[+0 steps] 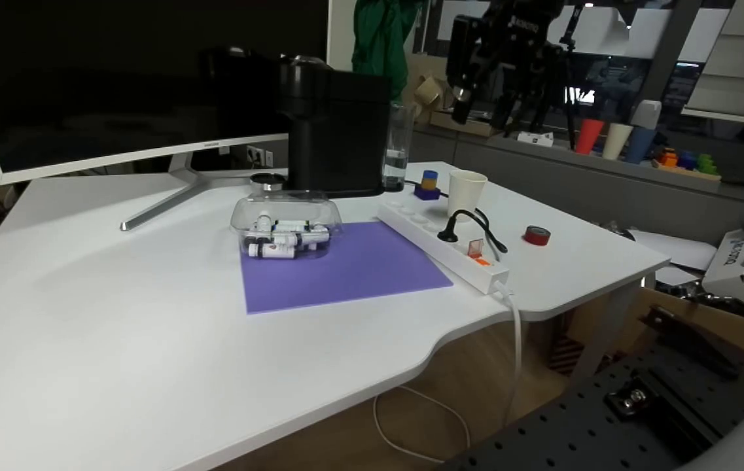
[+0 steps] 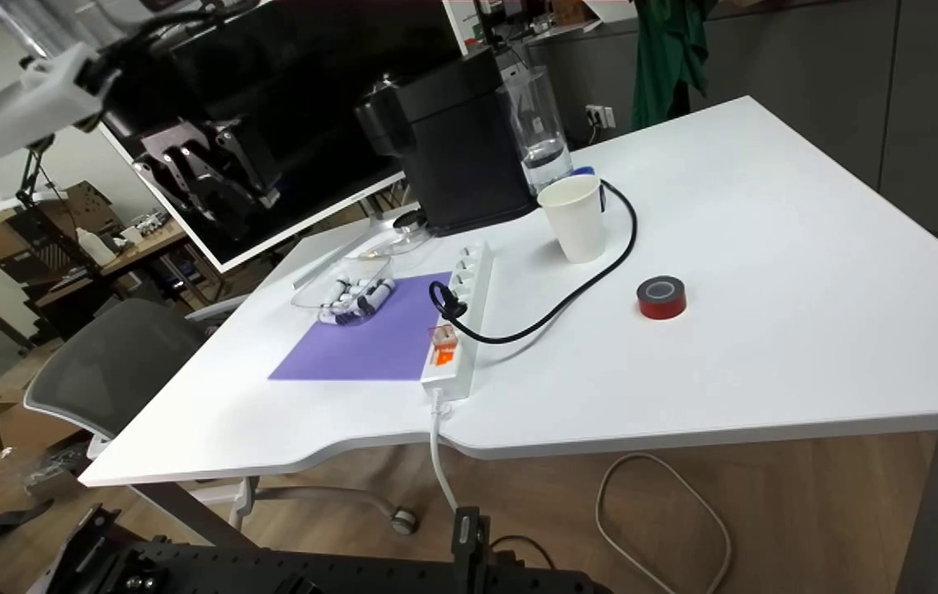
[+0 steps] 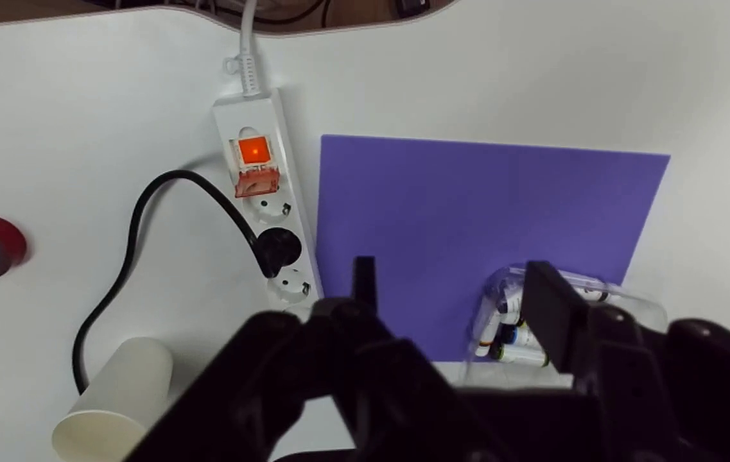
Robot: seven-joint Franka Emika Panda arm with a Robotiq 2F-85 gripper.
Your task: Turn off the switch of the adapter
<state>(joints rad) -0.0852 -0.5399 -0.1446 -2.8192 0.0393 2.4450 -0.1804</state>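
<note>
"Entry one?"

"Gripper (image 3: 456, 289), one, black. Fingers spread well apart; purple mat (image 3: 467, 205) seen through the gap. Hangs well above the table (image 2: 774, 247) in both exterior views."

"Entry two?"

"Adapter (image 1: 437, 248), one: long white power strip, lying on the table beside the mat. White cord (image 1: 517, 340) leaves the end nearest the table edge and hangs over it. Black plug (image 3: 279, 247), seated in the strip; its black cable (image 3: 130, 253) curves across the table toward a white cup (image 2: 574, 223), upright."

"Entry three?"

"Switch (image 3: 255, 149), one, orange, set in the adapter's cord end, a bright spot on its face. Translucent red flap (image 3: 257, 182), raised, on the plug side of it. On or off: on."

"Remainder?"

"Roll of tape (image 2: 661, 302), one, red and dark grey, farther from the adapter than the cup. Clear tub (image 1: 286, 206) of small white cylinders (image 1: 290, 239), partly on the mat. Black machine (image 1: 339, 131), one, with a part-filled clear tank (image 1: 396, 154) at its side. Monitor (image 1: 136, 78), one, dark screen, partly hidden by the machine in both exterior views. Green cloth (image 2: 671, 62), one, hanging beyond the table."
</note>
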